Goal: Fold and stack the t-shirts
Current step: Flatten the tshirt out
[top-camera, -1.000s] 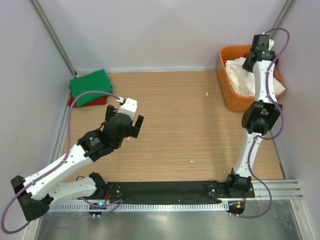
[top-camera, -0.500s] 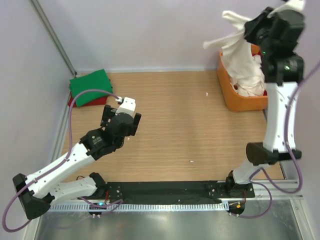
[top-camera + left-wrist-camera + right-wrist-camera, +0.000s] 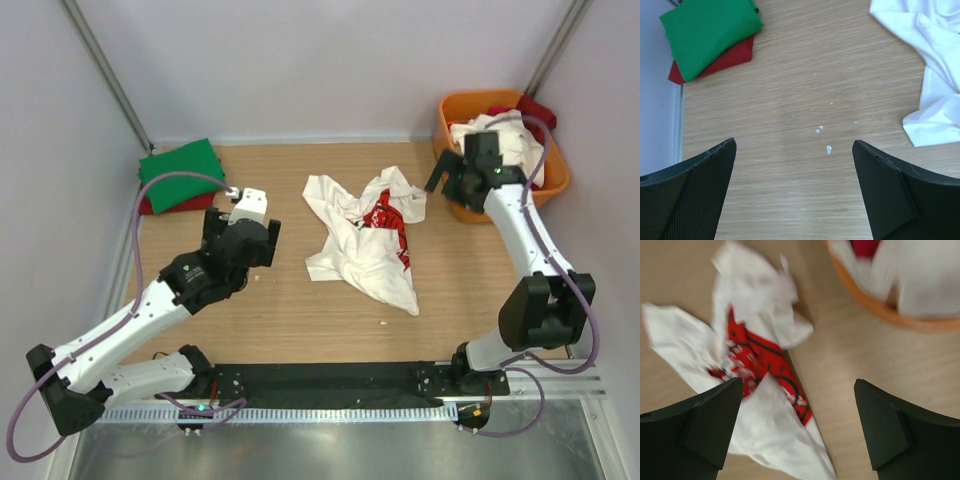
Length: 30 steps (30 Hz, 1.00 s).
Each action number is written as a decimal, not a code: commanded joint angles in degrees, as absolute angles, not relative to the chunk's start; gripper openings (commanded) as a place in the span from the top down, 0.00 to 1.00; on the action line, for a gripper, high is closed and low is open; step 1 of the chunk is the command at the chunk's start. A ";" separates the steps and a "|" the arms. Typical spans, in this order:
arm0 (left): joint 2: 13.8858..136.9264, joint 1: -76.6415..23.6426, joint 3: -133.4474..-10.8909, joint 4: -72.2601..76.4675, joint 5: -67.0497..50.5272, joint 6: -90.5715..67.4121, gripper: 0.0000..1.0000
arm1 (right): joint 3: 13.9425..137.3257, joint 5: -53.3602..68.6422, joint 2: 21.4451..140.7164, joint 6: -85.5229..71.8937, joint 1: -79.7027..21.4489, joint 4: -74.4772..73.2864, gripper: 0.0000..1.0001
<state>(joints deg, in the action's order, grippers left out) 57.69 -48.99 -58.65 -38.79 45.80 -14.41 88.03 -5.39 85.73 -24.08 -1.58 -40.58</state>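
white tee (image 3: 348, 258) crumpled ctr | orange tub (image 3: 442, 125) far-R | green tee (image 3: 180, 172) far-L

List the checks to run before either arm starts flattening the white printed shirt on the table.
1. White printed t-shirt out of the orange tub, on the table: ok.
2. It lies spread flat: not ok, crumpled.
3. Left gripper open, empty: ok.
4. Right gripper open, empty, clear of the cloth: ok.
5. Green t-shirt folded on red t-shirt, far left corner: ok.
6. Collar and sleeves identifiable: cannot tell.
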 commanded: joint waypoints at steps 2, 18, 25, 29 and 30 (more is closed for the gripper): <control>57.91 -48.69 -62.22 -38.23 41.84 -18.19 0.00 | 75.95 -1.24 74.12 -27.77 -3.86 -39.65 0.00; 76.02 -40.79 -57.14 -22.88 13.40 -33.56 0.03 | 59.06 1.67 66.10 -29.27 -19.42 -36.12 0.00; 86.38 -33.23 -53.35 -7.78 0.47 -37.18 0.13 | 55.73 3.34 62.41 -29.09 -20.39 -36.30 0.00; 94.63 -33.22 -53.43 -0.45 -3.77 -36.56 0.16 | 53.18 3.60 59.95 -28.22 -20.48 -37.35 0.00; 95.88 -33.14 -53.52 -0.27 -4.21 -36.56 0.17 | 52.39 3.34 59.42 -28.13 -20.39 -37.88 0.00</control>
